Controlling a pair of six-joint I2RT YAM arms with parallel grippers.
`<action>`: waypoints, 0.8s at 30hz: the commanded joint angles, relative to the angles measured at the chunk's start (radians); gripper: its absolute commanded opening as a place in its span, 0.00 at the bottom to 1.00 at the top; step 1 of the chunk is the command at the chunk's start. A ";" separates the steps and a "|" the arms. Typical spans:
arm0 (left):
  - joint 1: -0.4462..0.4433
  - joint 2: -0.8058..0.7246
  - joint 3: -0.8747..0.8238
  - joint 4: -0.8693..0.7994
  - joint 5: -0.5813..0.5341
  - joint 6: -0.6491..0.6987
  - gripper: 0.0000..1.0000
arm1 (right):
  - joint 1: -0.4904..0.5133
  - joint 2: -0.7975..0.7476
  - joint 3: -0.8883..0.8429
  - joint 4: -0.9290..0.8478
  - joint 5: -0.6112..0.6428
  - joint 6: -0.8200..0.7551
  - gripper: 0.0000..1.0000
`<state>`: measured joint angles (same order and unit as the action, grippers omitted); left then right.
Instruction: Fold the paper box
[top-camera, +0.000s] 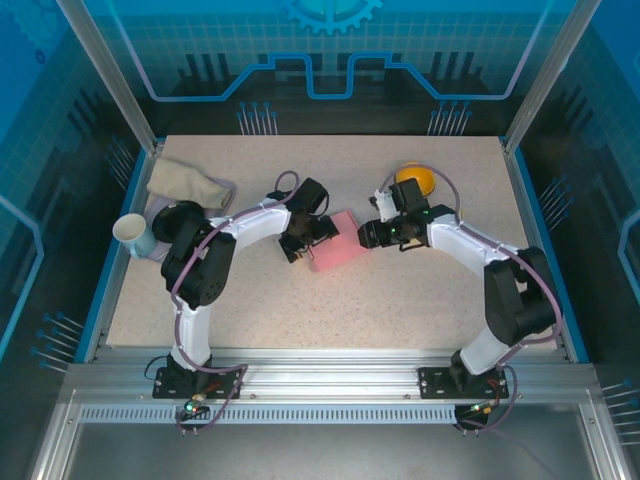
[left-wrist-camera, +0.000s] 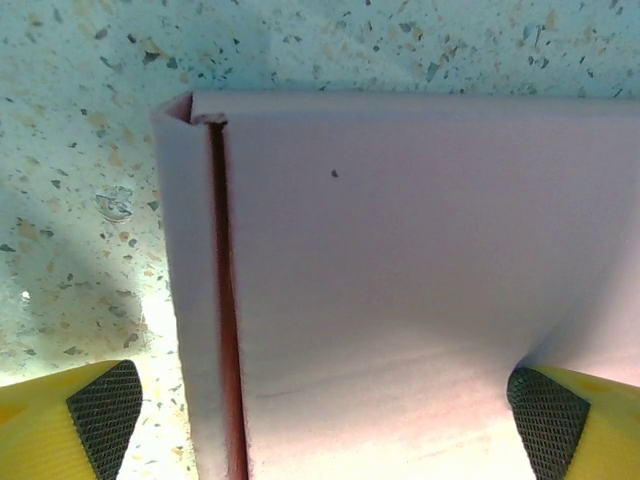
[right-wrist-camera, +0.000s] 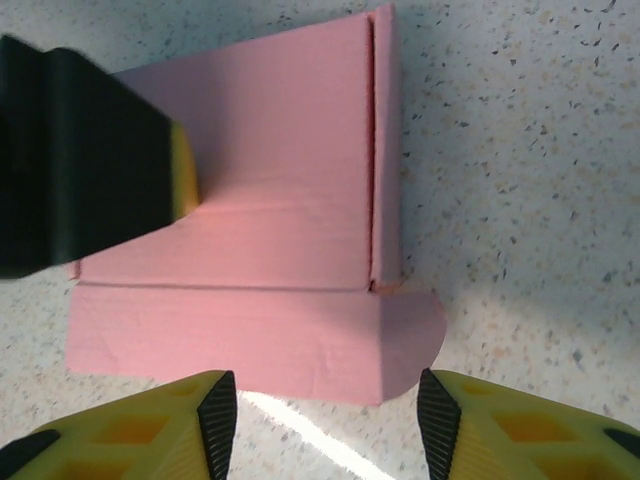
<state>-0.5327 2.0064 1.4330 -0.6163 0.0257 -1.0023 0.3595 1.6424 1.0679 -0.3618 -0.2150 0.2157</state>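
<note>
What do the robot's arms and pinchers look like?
The left arm and right arm have black joints, white segments and looping purple cables. The left gripper and right gripper have yellow fingers with black cross-hatched pads.

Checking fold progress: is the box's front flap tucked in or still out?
Out: the flap lies flat on the table, outside the pink box.
</note>
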 joint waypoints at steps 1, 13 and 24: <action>0.008 0.064 -0.011 -0.107 -0.039 0.035 0.99 | -0.029 0.084 0.023 0.029 -0.029 -0.033 0.53; 0.018 0.099 0.057 -0.096 -0.057 0.152 0.99 | -0.017 0.163 0.015 0.131 -0.168 -0.023 0.56; 0.019 0.086 0.075 -0.102 -0.025 0.117 0.99 | 0.072 0.104 -0.029 0.164 -0.231 0.134 0.55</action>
<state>-0.5098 2.0487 1.5036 -0.6399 0.0128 -0.8845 0.3801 1.7824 1.0515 -0.2180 -0.3767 0.3073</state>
